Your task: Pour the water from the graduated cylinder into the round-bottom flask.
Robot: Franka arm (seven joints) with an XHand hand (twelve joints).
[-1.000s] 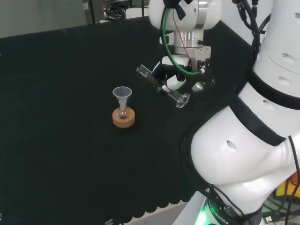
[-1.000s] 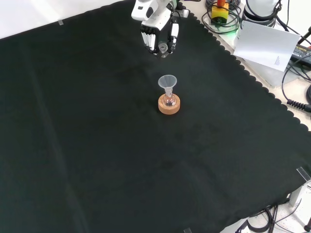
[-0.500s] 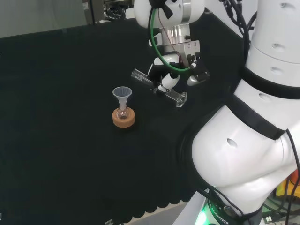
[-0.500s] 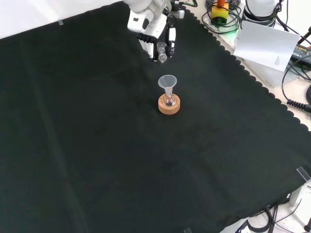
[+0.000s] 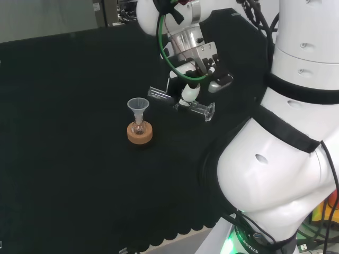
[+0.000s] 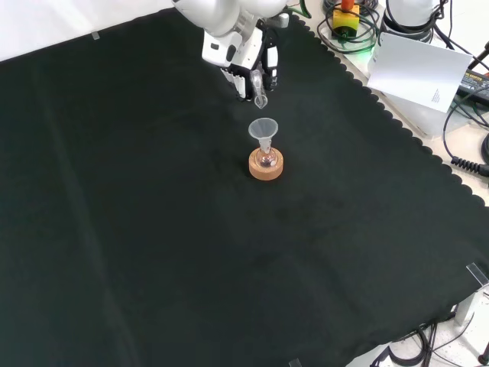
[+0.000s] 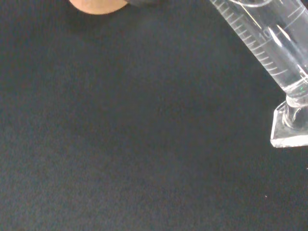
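1. You have the black and white hand (image 5: 193, 84) curled around a clear graduated cylinder (image 5: 180, 102), carried in the air above the black cloth (image 6: 153, 229).
2. In the head view the cylinder lies close to level, its mouth end toward the funnel and its flat clear foot (image 5: 210, 112) away from it; the wrist view shows the printed scale and the foot (image 7: 288, 130) over bare cloth.
3. The small clear round-bottom flask (image 6: 266, 159) sits in a tan cork ring stand (image 6: 266, 166), with a clear plastic funnel (image 6: 264, 129) upright in its neck.
4. In the front view the cylinder's mouth (image 6: 260, 98) hangs just beyond the funnel's rim, near it but apart.
5. The flask stands well in from every edge of the cloth, somewhat toward the far edge in the front view.
6. You have open cloth on all sides of the stand; the scalloped edge (image 6: 367, 92) runs along the right of the front view, well apart from the flask.
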